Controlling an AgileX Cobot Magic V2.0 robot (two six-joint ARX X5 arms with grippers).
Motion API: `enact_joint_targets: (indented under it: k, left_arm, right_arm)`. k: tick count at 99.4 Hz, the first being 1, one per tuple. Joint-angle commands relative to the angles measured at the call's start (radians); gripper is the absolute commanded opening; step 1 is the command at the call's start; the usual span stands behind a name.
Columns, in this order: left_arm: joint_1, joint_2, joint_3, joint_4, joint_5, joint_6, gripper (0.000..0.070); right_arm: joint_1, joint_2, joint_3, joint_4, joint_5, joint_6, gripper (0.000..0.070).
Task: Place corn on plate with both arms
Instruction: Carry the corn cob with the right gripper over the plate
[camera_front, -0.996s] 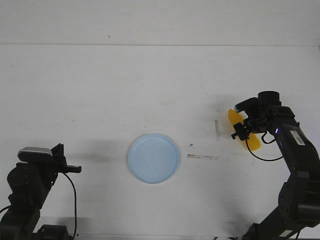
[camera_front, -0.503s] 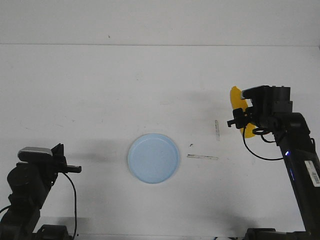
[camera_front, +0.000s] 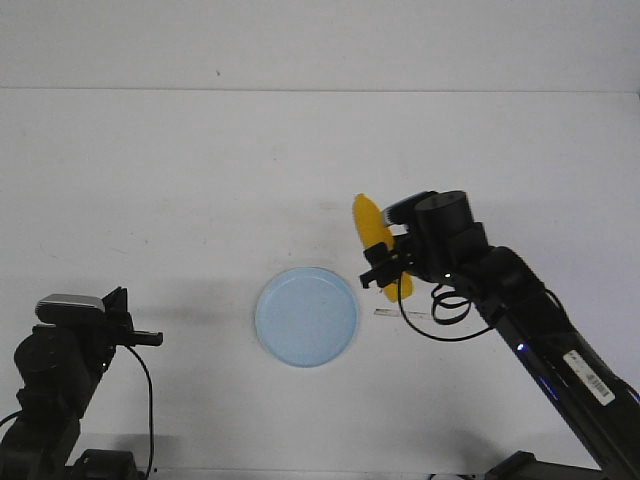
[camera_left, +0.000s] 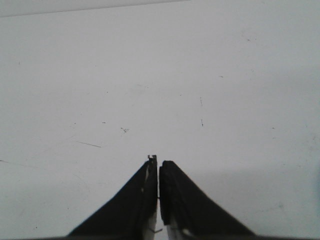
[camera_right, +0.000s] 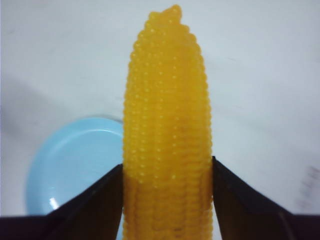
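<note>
A white table (camera_front: 200, 180) bears a pale-blue plate (camera_front: 306, 316) alone.

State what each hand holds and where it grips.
The right hand grips the corn across its thicker lower end, one finger on each side. The left hand is shut and holds nothing.

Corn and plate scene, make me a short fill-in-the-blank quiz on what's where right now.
1. The corn is held by the ____ gripper.
2. The colour of the plate is light ____.
3. In the front view the corn is not yet over the plate but beside its ____ edge.
4. The jaws of the left gripper are ____ and hold nothing.

Missing words: right; blue; right; shut
</note>
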Motion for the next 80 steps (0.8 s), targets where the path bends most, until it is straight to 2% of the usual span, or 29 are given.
enact_joint_targets:
  k: [1,26,38,80]
  left_arm:
    - [-0.001,0.003,0.005,0.009,-0.005,0.003,0.0000]
    - [-0.001,0.003,0.005,0.009,-0.005,0.003,0.0000]
    - [-0.001,0.003,0.005,0.009,-0.005,0.003,0.0000]
    - [-0.001,0.003,0.005,0.009,-0.005,0.003,0.0000]
  right_arm:
    - [0.070,0.036,0.013,0.029,0.029,0.047,0.0211]
    - [0.245,0.172,0.013,0.073,0.048,0.072,0.0211]
    - [0.269,0.248,0.013,0.078,0.074,0.090,0.0211]
    - [0.274,0.423,0.013,0.117,0.069,0.089,0.0213]
